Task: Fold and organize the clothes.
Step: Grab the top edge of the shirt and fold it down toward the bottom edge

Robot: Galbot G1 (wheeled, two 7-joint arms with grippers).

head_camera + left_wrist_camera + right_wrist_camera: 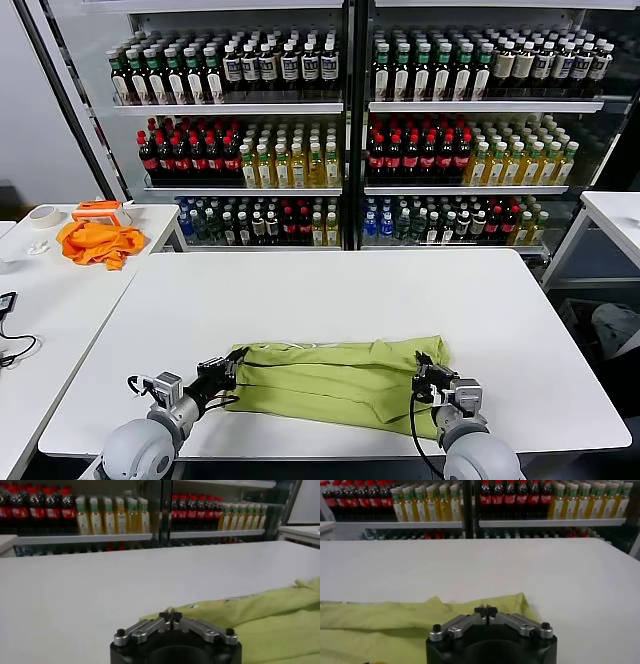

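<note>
T-shirt (340, 385), lime-green and folded into a band, lies near the surface's (330, 290) front edge, left gripper (226, 372) and right gripper (428, 378) at its 2 ends, fingers together, apparently pinching cloth; next likely another fold.

Closed left tool (170, 615) at lime-green T-shirt (260, 617) on white table (100, 590)

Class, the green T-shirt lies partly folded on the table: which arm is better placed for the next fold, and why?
Neither clearly: the left end effector sits shut at the T-shirt's left end, the right end effector shut at its right end. Probably both release together.
</note>
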